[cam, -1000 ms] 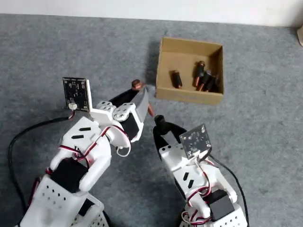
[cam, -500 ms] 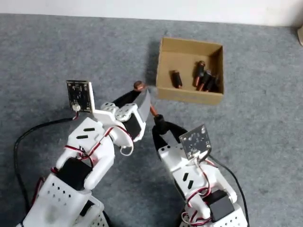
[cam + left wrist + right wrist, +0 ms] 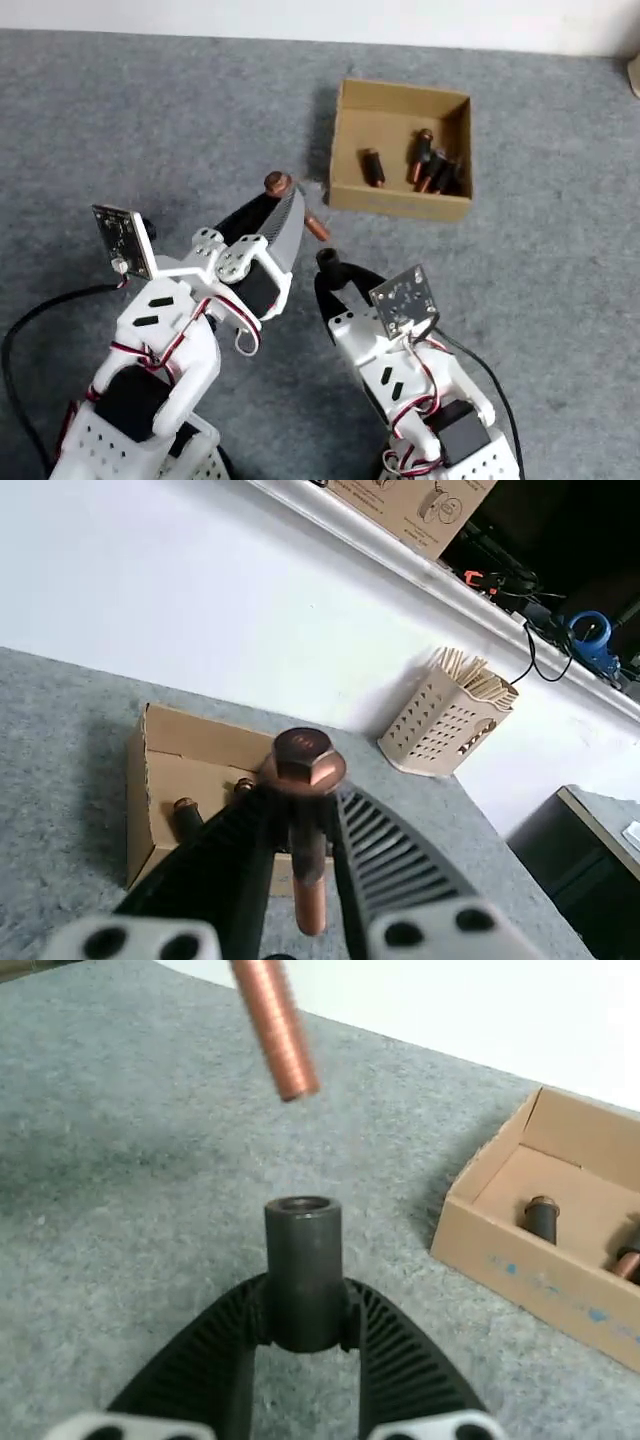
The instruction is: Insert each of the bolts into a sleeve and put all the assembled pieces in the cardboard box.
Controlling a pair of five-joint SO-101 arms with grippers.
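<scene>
Right claw (image 3: 303, 1312) clamped on a sleeve (image 3: 303, 1260), which I see standing upright. Left claw (image 3: 300, 825) grips a bolt (image 3: 304, 763), its tip above the sleeve, not touching. Cardboard box (image 3: 398, 204), near the table's (image 3: 150, 110) far edge, holds assembled pieces (image 3: 424, 160).

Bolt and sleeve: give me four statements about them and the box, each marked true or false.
1. The left gripper is shut on the bolt. True.
2. The bolt sits inside the sleeve. False: its threaded tip hangs clear of the sleeve's open end.
3. The right gripper is shut on the sleeve. True.
4. The cardboard box is empty. False: several assembled pieces lie in it.
</scene>
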